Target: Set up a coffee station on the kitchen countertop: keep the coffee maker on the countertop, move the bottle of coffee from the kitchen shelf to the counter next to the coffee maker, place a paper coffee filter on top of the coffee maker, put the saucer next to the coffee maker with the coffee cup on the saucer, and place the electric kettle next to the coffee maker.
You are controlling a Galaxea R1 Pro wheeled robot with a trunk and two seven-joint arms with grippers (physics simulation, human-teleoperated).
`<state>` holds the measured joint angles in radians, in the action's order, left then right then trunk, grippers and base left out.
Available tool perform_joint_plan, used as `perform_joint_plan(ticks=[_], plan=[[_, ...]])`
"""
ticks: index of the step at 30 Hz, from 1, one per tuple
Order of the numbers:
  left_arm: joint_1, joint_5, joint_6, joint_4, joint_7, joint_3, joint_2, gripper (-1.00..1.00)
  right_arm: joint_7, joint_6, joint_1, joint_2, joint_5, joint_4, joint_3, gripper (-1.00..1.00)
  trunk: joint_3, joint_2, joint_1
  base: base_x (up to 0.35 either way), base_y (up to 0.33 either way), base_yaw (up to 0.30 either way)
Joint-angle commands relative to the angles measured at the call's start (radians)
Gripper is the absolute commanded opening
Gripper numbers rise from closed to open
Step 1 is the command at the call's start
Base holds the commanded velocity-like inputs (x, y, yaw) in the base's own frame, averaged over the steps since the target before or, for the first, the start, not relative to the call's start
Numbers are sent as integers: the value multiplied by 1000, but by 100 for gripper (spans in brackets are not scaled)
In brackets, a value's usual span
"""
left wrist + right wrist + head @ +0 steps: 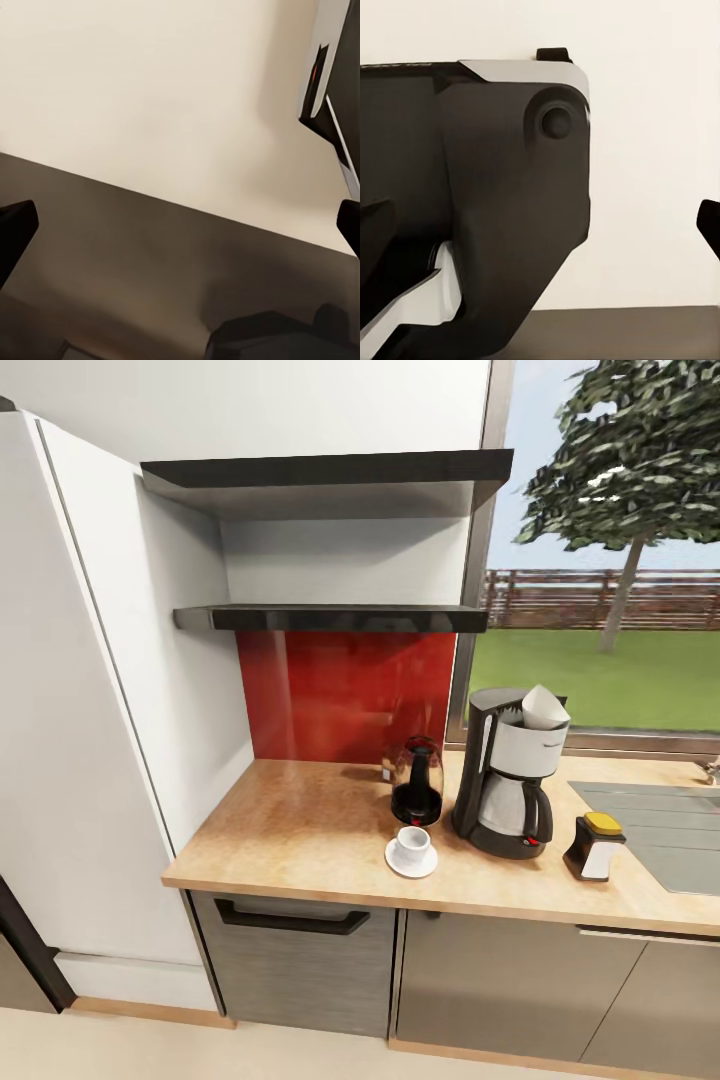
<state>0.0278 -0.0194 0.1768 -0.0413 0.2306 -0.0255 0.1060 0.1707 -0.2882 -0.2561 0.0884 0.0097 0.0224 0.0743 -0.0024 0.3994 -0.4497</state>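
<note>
Countertop (300, 830) runs light wood-grain over grey cabinet fronts, with the grey sink (660, 830) inset at its 3 o'clock end. Coffee maker (505, 775) stands upright near the window, carafe in place, red switch at its base. Paper coffee filter (545, 707) sits on top of the coffee maker, white cone tilted in the housing. Electric kettle (417, 782) stands just beside the coffee maker at its 9 o'clock, in front of the red backsplash (340, 690). Saucer (411, 859) lies at the kettle's 6 o'clock, near the counter's front edge, with the coffee cup (411, 844) upright on it. Bottle of coffee (594, 847) stands on the counter at the coffee maker's 4 o'clock, close beside the sink edge, yellow cap up. Both shelves (330, 618) above the backsplash are dark.

Left gripper (180, 225): fingertips at opposite edges of the left wrist view, jaws spread wide, nothing between them, beige floor (150, 90) beyond. Right gripper (540, 225): fingertips likewise wide apart in the right wrist view, holding nothing.
</note>
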Motion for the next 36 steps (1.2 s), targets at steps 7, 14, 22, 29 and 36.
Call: perform_joint_plan(ticks=[7, 14, 22, 29, 36], plan=[[1, -2, 6, -6, 3, 0, 0, 100, 5, -6, 1, 0, 1, 2, 7, 100, 0, 1, 0, 0, 0, 0], [1, -2, 2, -9, 3, 2, 1, 100, 11, 3, 12, -2, 2, 3, 8, 100, 0, 1, 0, 0, 0, 0], [1, -2, 1, -11, 3, 2, 1, 100, 12, 97, 14, -12, 3, 7, 7, 100, 0, 1, 0, 0, 0, 0], [1, -3, 0, -13, 3, 4, 3, 100, 12, 299, 14, -12, 3, 9, 6, 100, 0, 1, 0, 0, 0, 0], [1, -4, 0, -11, 3, 3, 3, 100, 12, 377, 14, -12, 3, 8, 6, 100, 0, 1, 0, 0, 0, 0]])
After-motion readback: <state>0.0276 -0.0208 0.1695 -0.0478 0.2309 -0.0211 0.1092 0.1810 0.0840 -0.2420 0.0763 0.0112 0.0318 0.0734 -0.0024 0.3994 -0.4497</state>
